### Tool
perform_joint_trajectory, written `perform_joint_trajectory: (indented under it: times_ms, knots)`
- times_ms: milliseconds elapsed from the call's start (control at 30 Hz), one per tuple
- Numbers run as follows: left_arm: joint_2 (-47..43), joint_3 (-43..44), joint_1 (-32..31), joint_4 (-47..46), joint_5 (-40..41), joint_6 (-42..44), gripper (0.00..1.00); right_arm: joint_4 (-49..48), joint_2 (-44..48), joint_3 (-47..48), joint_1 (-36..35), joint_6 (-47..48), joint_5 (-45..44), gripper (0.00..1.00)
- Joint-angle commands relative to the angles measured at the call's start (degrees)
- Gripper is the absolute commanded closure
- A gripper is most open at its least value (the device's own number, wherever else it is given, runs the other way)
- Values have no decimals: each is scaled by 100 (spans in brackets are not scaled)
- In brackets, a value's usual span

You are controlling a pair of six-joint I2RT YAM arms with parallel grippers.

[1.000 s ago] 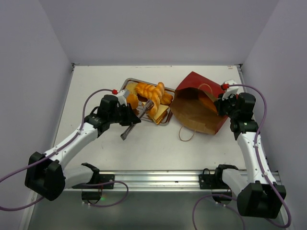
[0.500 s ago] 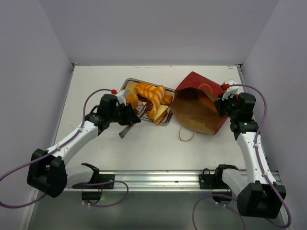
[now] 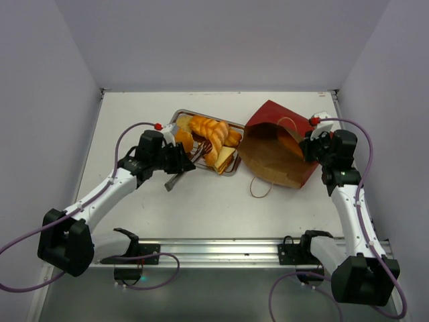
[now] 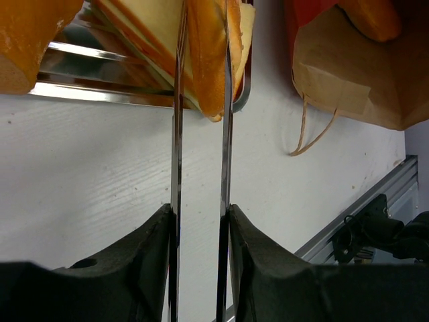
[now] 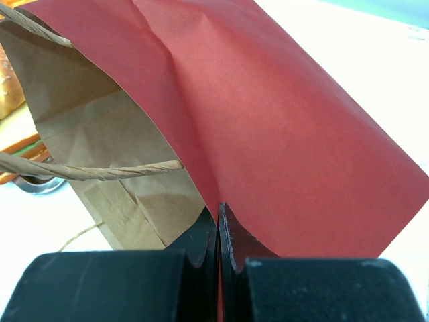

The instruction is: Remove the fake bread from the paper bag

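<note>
The left end effector (image 4: 199, 221) holds a pair of metal tongs (image 4: 226, 134). The tong blades stand apart on either side of the end of an orange loaf (image 4: 206, 60) of the fake bread (image 3: 209, 129) at the near rim of the metal tray (image 3: 178, 115), upper centre of the top view. Other pieces are heaped in the tray. The right end effector (image 5: 218, 231) is clamped on the red edge of the paper bag (image 5: 281, 134), which lies on the bench (image 3: 201, 201) right of centre. One orange piece (image 4: 372, 17) is visible inside the bag.
</note>
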State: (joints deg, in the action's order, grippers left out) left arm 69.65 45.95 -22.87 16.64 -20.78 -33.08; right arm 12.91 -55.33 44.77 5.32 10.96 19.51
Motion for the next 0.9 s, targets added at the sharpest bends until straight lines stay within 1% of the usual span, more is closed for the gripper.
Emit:
perform_joint_trajectory:
  times_ms: [0,467,600,733,833,867]
  knots:
    - [-65,344,72,146,258,276,60,-95,31,75,22,-15,123,99]
    - [-92,827,73,585,653,583,58,-95,22,67,30,-15,123,99]
    - [-162,1003,72,656,654,619,58,-87,31,67,30,-15,132,99]
    - [-276,1047,72,665,321,531,60,-95,14,75,30,-24,132,99]
    - [-399,1004,-58,542,-381,329,61,-87,5,75,30,-15,132,99]
    - [-478,1003,-138,481,-453,276,61,-95,5,67,22,-15,132,99]
